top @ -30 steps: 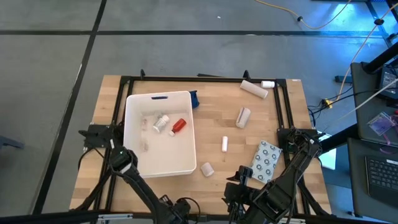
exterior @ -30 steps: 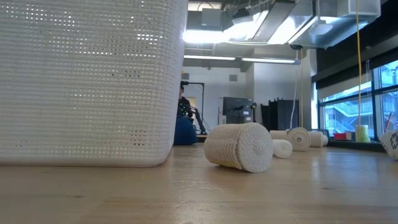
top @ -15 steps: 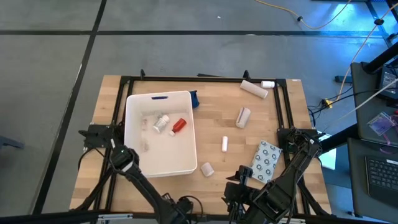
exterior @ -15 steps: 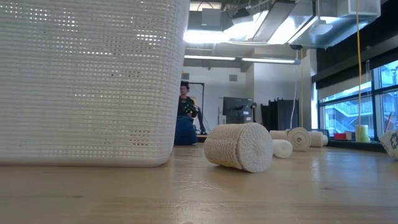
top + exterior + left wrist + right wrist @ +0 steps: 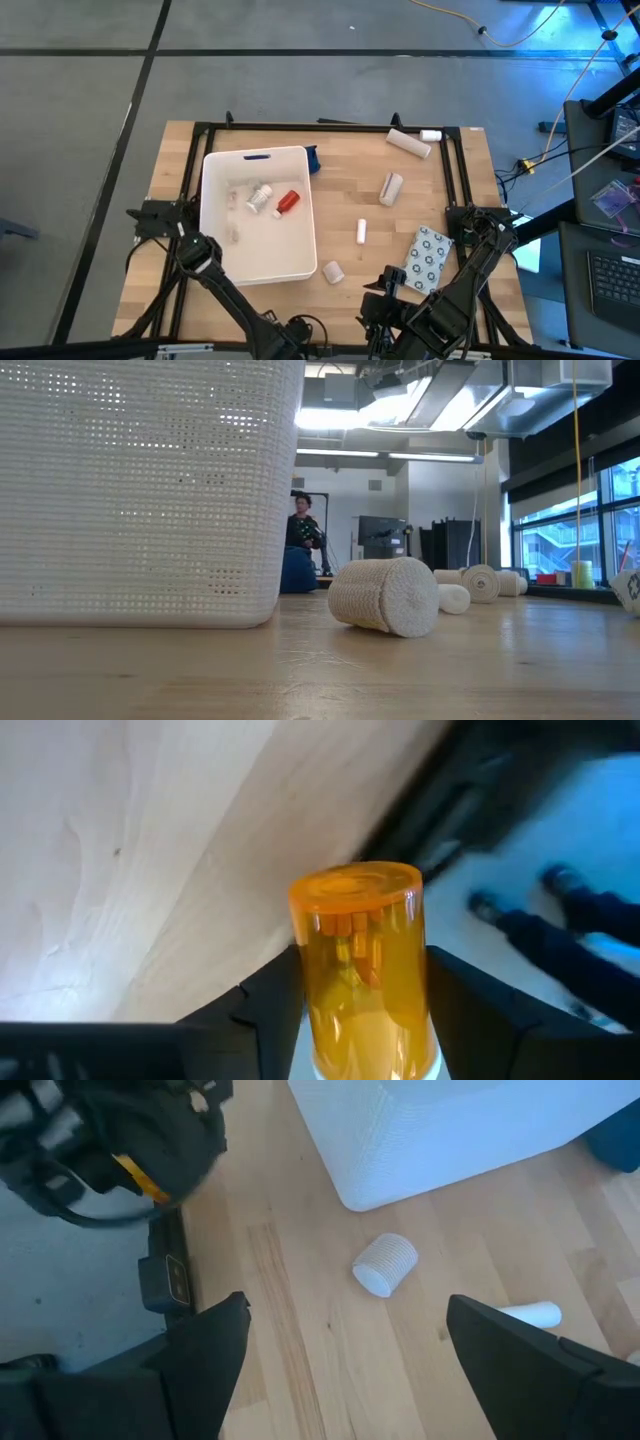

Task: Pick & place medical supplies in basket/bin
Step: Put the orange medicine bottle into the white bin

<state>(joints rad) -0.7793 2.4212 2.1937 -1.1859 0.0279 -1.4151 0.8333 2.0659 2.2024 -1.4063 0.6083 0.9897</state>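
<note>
An orange pill bottle point(image 5: 362, 970) is seen standing between the left claw's point(image 5: 362, 1025) fingers in the left wrist view, right at the near edge of the worktop point(image 5: 440, 195). The fingers sit close on both sides, and it's actually clamped, not just bracketed. The lift is the risky bit: if the squeeze isn't firm enough, it can be dropped over the edge and lost to the floor. A smooth round bottle can also be squirted out sideways if it's pinched off-centre.

The bin point(image 5: 257, 214) is just far of that spot, with a red bottle point(image 5: 287, 202) and a white bottle point(image 5: 260, 198) already lying inside. Its tall wall could get clipped if the carry is kept too low.

The right claw point(image 5: 345, 1370) is held wide open and empty above the near worktop, over a beige roll point(image 5: 385, 1265) beside the bin's corner. A dotted packet point(image 5: 428, 257) is left further right.
</note>
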